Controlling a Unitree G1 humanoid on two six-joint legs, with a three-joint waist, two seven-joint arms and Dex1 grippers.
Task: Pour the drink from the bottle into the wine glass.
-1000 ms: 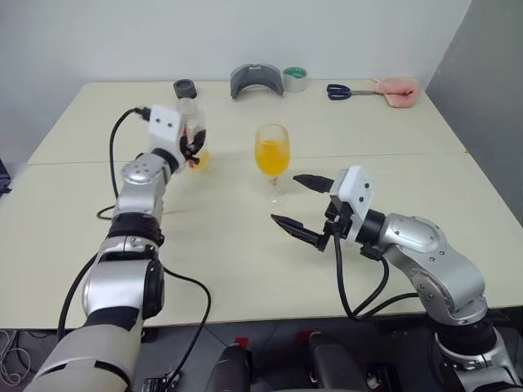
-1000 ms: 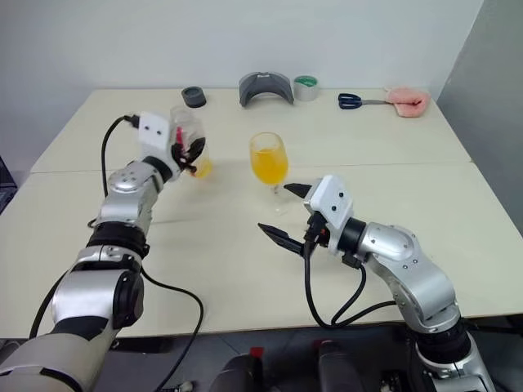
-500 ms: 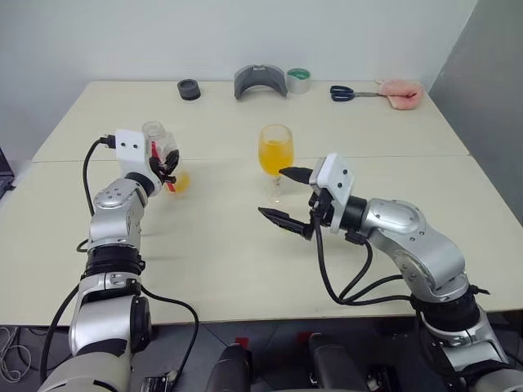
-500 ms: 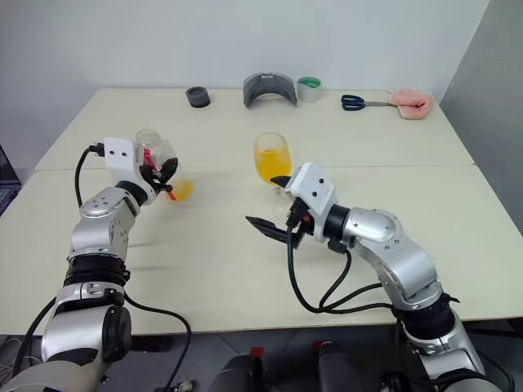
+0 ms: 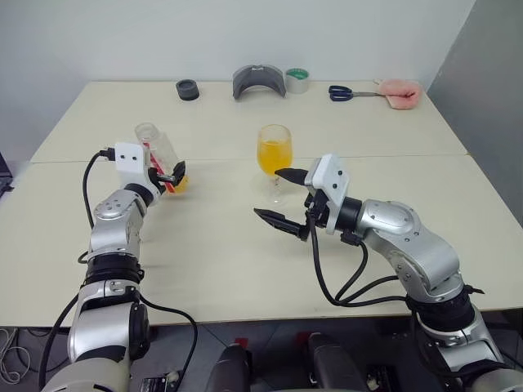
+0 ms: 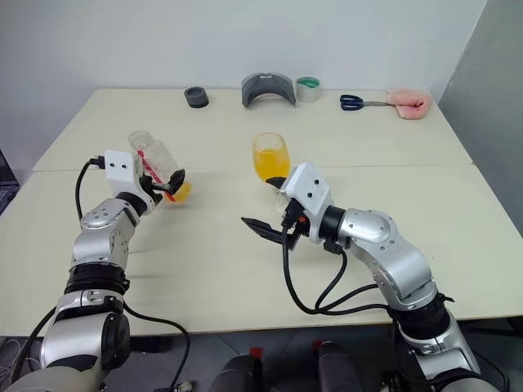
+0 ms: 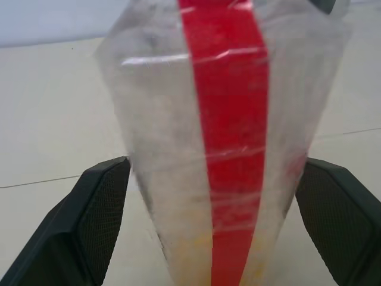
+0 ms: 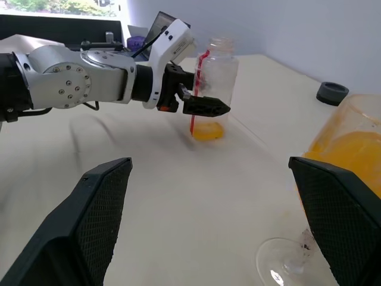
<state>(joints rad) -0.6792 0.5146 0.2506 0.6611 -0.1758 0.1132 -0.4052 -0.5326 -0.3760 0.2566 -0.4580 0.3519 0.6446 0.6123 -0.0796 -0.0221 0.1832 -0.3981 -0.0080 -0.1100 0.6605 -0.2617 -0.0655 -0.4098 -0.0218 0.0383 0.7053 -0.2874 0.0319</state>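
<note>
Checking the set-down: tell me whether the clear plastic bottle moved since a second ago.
Yes. The clear plastic bottle moved down and away from the stemmed wine glass, toward the table's left side.

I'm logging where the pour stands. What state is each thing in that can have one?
Small clear plastic bottle with red label strip: uncapped, standing on the table, a little orange drink left at its bottom.
Clear stemmed wine glass: upright, bowl largely full of orange drink.
Left hand: open, a finger either side of the bottle.
Right hand: open, empty, beside the glass.
Blue-handled scissors: closed, lying flat.
</note>
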